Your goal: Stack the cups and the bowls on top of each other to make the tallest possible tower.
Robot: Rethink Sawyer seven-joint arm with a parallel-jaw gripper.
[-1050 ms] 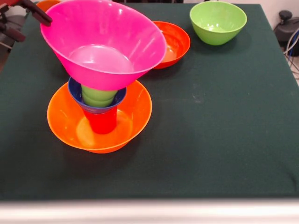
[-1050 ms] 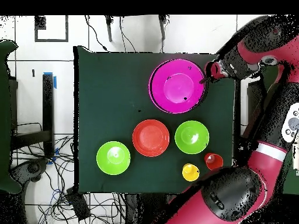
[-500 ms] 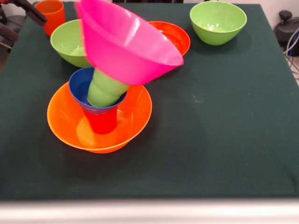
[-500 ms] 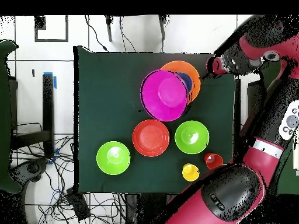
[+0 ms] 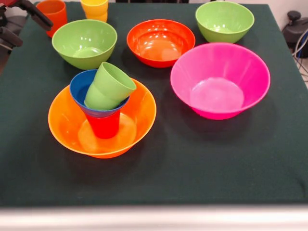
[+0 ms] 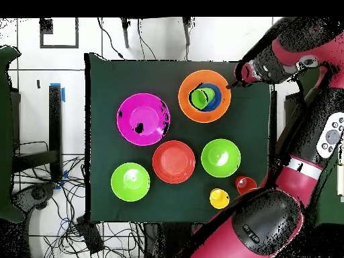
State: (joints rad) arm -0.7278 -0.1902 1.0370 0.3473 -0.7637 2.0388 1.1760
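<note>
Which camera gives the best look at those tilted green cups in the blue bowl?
The front view: the light green cups lean sideways inside the small blue bowl, with their sides visible. The overhead view shows them less clearly, from above.

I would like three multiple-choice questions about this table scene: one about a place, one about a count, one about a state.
1. Where is the large pink bowl?
A. on top of the tower
B. on the table cloth, apart from the tower
C. inside the large orange bowl

2. How many light green bowls stand on the table?
A. one
B. two
C. three

3. How do the light green cups sit in the small blue bowl?
A. upright
B. tilted to one side
C. upside down

Answers:
1 B: it rests upright on the cloth, beside the large orange bowl.
2 B: one at each far side, the second here.
3 B: their open mouth leans sideways.
</note>
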